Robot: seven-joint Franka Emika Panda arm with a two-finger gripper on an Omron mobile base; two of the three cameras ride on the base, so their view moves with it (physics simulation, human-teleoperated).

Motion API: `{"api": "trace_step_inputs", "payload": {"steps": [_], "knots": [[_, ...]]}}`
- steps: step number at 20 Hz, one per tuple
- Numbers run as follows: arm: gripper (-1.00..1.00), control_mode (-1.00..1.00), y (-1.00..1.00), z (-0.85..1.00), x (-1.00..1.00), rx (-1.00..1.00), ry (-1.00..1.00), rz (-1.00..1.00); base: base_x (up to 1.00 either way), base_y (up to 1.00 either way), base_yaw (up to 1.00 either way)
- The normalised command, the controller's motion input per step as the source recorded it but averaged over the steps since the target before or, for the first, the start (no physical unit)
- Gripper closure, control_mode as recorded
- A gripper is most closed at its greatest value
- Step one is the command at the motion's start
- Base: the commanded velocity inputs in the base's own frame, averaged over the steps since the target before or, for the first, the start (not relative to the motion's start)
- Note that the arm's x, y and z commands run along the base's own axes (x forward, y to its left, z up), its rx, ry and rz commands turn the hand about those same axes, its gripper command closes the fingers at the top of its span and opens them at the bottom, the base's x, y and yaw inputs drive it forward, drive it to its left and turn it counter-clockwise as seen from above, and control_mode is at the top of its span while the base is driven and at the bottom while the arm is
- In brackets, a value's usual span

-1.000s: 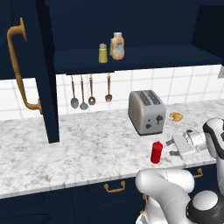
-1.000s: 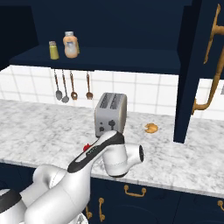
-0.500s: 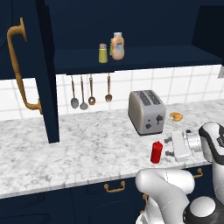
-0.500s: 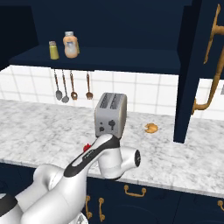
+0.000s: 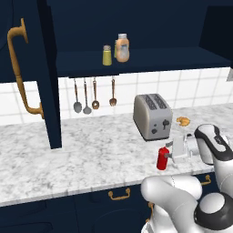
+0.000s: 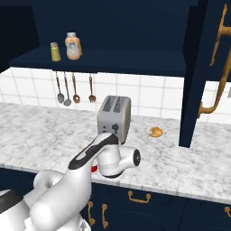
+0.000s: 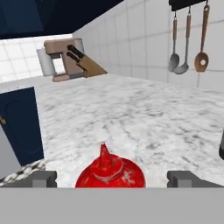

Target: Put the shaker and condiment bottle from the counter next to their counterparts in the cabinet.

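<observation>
At lower right of the left base view, the end effector (image 5: 170, 154) stands open around the red condiment bottle (image 5: 162, 158) on the bench (image 5: 91, 150).

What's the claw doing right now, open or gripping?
Claw: open, fingers either side of the red condiment bottle, not closed on it.

Red condiment bottle (image 5: 162, 158) on a white-and-grey marbled counter (image 5: 91, 150); silver toaster (image 5: 152, 116); yellow-olive shaker (image 5: 107, 55) and peach-orange bottle (image 5: 122, 48) in the dark navy cabinet (image 5: 136, 59).
</observation>
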Motion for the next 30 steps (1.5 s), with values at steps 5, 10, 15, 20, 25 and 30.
{"api": "trace_step_inputs", "payload": {"steps": [5, 10, 15, 20, 25, 30], "knots": [[-1.00, -1.00, 0.07, -0.04, 0.00, 0.00, 0.07, -0.02, 0.00, 0.00, 0.00], [-1.00, -1.00, 0.11, -0.06, 0.00, 0.00, 0.03, 0.00, 0.00, 0.00, 0.00], [-1.00, -1.00, 0.07, -0.16, -0.12, 0.00, 0.00, -0.01, 0.00, 0.00, 0.00], [1.00, -1.00, 0.01, -0.23, -0.11, 0.00, 0.00, -0.02, 0.00, 0.00, 0.00], [1.00, -1.00, 0.02, -0.08, -0.03, 0.00, 0.00, 0.00, 0.00, 0.00, 0.00], [1.00, -1.00, 0.02, 0.29, -0.02, 0.00, 0.01, 0.00, 0.00, 0.00, 0.00]]}}
